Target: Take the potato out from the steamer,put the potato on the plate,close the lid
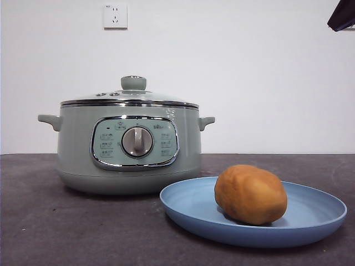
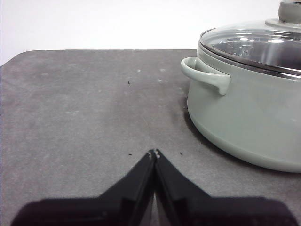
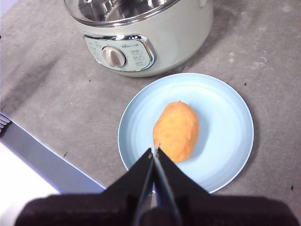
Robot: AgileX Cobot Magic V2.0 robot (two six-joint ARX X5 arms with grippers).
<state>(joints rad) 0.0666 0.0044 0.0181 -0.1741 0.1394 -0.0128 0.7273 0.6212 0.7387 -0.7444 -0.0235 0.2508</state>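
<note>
The orange-brown potato (image 1: 250, 194) (image 3: 177, 130) lies on the light-blue plate (image 1: 310, 221) (image 3: 225, 117), in front of and to the right of the steamer (image 1: 128, 147) (image 3: 141, 42). The glass lid (image 1: 130, 95) (image 2: 254, 44) sits shut on the sage-green pot (image 2: 244, 113). My right gripper (image 3: 154, 151) hangs high above the plate with its jaws shut and empty; in the front view only a black tip (image 1: 341, 15) shows at the top right corner. My left gripper (image 2: 154, 153) is shut and empty, low over the table beside the pot's handle (image 2: 207, 75).
A dark grey mat (image 1: 55, 221) covers the table. A white wall with a socket (image 1: 115, 16) stands behind. The mat's near edge and a white strip (image 3: 28, 160) show in the right wrist view.
</note>
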